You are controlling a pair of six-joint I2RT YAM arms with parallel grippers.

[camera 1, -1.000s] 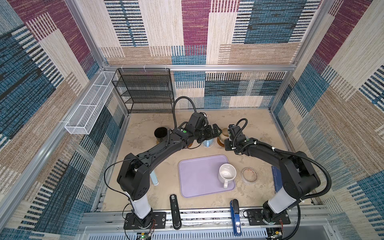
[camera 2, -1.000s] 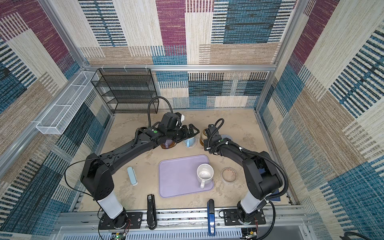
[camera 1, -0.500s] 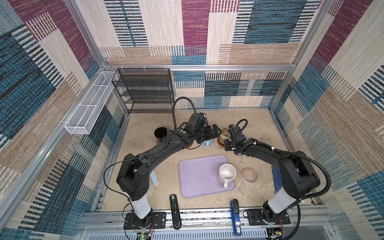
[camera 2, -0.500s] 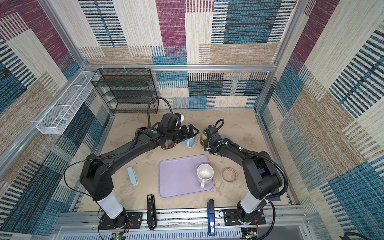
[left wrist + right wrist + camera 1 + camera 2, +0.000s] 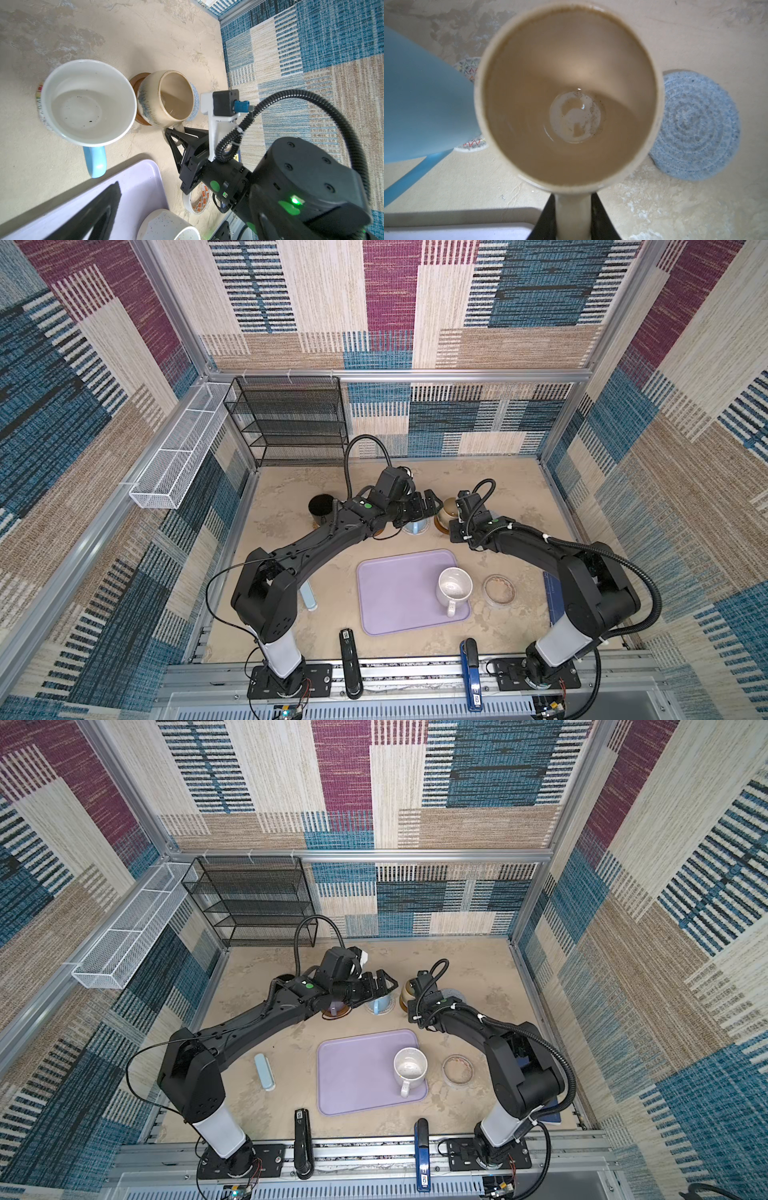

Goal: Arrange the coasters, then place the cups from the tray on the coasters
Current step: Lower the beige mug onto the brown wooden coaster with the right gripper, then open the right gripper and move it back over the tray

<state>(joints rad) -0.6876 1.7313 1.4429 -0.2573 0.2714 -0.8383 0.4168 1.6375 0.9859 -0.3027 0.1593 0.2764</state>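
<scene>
Beige mug on a wooden coaster, its handle clasped by the right jaws.
That coaster is mostly hidden under the mug, and the lavender mug is largely covered by the left arm, whose jaws are spread wide, holding nothing, near the light blue mug on the lacy coaster. The mottled tan bench is enclosed by woven patchwork walls. The speckled mug is seen on the tray.
</scene>
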